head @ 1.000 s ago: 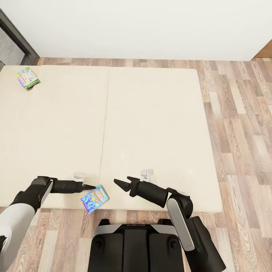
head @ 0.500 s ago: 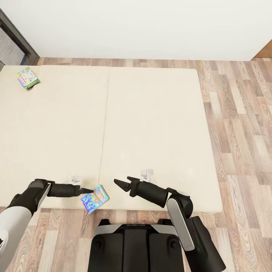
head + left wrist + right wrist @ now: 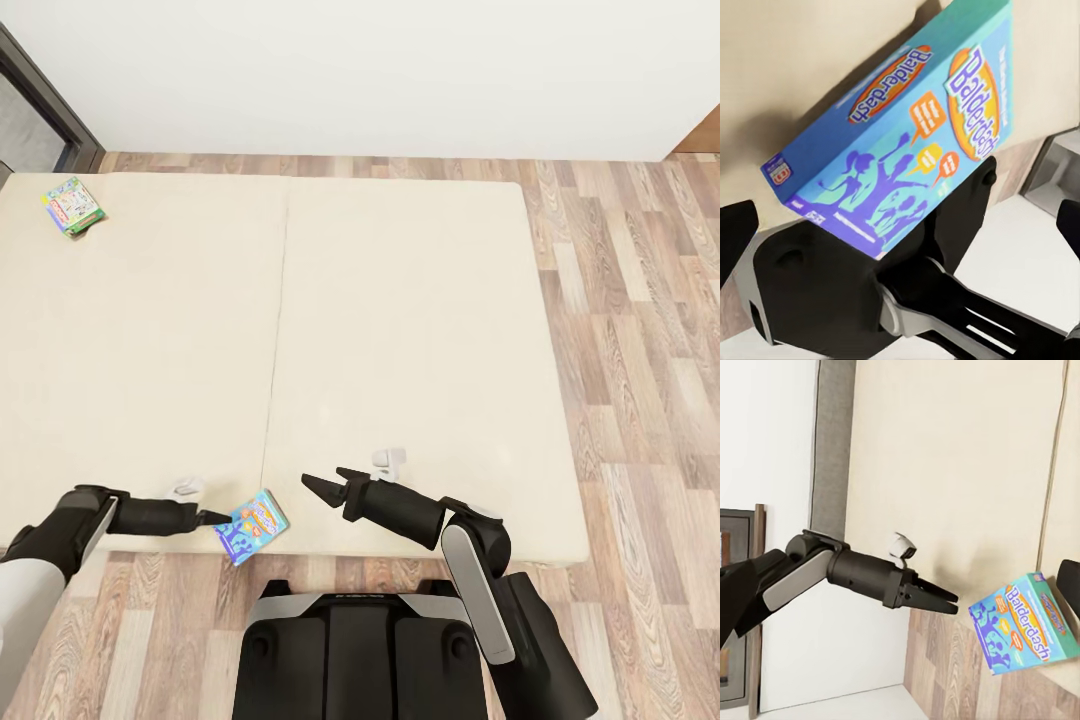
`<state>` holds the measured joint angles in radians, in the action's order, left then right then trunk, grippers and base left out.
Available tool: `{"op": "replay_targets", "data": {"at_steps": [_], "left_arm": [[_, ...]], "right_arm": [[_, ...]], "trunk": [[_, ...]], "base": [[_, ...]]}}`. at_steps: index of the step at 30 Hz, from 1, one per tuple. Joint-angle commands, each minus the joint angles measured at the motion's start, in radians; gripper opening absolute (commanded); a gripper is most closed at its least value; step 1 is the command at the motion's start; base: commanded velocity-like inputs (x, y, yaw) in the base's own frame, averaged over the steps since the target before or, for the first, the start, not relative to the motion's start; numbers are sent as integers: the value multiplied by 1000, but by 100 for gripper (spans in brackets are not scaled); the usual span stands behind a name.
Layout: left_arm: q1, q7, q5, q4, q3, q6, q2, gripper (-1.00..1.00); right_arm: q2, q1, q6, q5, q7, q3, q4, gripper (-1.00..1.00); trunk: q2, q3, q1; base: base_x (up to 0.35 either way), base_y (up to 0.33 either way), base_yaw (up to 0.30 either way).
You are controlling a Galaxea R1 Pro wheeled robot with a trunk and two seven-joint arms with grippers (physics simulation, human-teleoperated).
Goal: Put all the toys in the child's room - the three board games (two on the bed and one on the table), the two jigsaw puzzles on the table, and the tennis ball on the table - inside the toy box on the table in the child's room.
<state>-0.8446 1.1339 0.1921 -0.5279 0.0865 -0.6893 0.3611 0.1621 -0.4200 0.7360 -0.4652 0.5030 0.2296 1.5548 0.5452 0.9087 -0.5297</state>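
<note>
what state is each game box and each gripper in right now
blue board game: lying flat at the bed's near edge, a corner overhanging, not gripped
green-white board game: flat on the bed, far left corner
left gripper: tips beside the blue box, open
right gripper: open, empty, above the bed

We hold both arms low and forward; our left gripper [image 3: 215, 518] looks open, our right gripper [image 3: 327, 484] spread apart.
</note>
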Motion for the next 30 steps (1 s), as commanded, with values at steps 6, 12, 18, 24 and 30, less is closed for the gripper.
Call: {"op": "replay_targets", "data": {"at_steps": [6, 12, 18, 24, 30], "left_arm": [[3, -34, 9, 0, 7, -11, 15, 100], [4, -57, 9, 0, 7, -15, 16, 100], [4, -166, 5, 1, 9, -15, -7, 100], [4, -278, 0, 3, 10, -10, -45, 100], [4, -312, -2, 3, 12, -5, -69, 100]], "right_arm": [[0, 0, 6, -3, 0, -1, 1, 100], [0, 0, 6, -4, 1, -1, 1, 100], [0, 0, 6, -4, 0, -1, 1, 100], [0, 0, 6, -3, 0, -2, 1, 100], [0, 0, 6, -3, 0, -2, 1, 100]], "trunk": [[1, 1, 0], [1, 1, 0], [1, 1, 0], [1, 1, 0], [1, 1, 0]], "base": [[0, 0, 0], [0, 0, 0], [0, 0, 0], [0, 0, 0], [0, 0, 0]]}}
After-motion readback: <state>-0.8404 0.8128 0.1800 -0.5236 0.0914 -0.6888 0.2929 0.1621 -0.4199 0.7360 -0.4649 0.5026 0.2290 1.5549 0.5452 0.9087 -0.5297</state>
